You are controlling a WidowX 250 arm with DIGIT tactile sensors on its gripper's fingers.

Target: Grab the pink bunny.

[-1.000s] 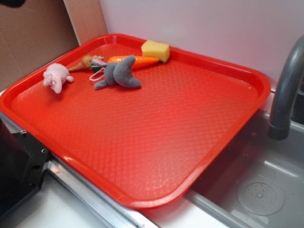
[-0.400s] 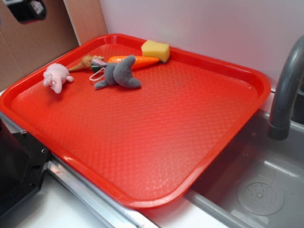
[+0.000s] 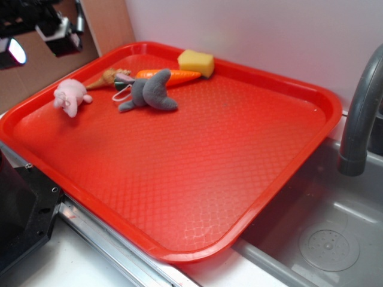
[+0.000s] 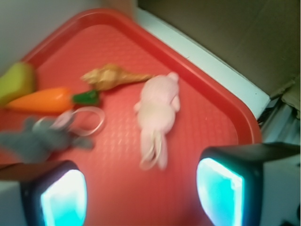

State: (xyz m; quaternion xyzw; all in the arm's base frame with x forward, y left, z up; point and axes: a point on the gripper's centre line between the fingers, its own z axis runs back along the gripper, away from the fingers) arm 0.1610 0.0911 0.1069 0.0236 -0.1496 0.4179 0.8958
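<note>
The pink bunny [image 3: 70, 96] lies on the red tray [image 3: 197, 173] near its far left corner. In the wrist view the bunny [image 4: 156, 113] lies ahead of my gripper [image 4: 141, 195], its ears pointing toward me. My gripper [image 3: 42, 30] is high at the top left of the exterior view, above and behind the bunny, partly cut off by the frame. Its jaws stand wide apart with nothing between them; the two pads [image 4: 63, 197] glow cyan.
A grey plush [image 3: 149, 92] with a white loop lies right of the bunny, but left of it in the wrist view [image 4: 40, 141]. Behind it lie a toy carrot [image 3: 170, 76], a tan shell [image 3: 108, 78] and a yellow sponge [image 3: 195, 63]. A grey faucet [image 3: 359, 119] and sink stand at right.
My gripper has come into the exterior view at the top left and moved down and right toward the bunny. The objects on the tray have not moved.
</note>
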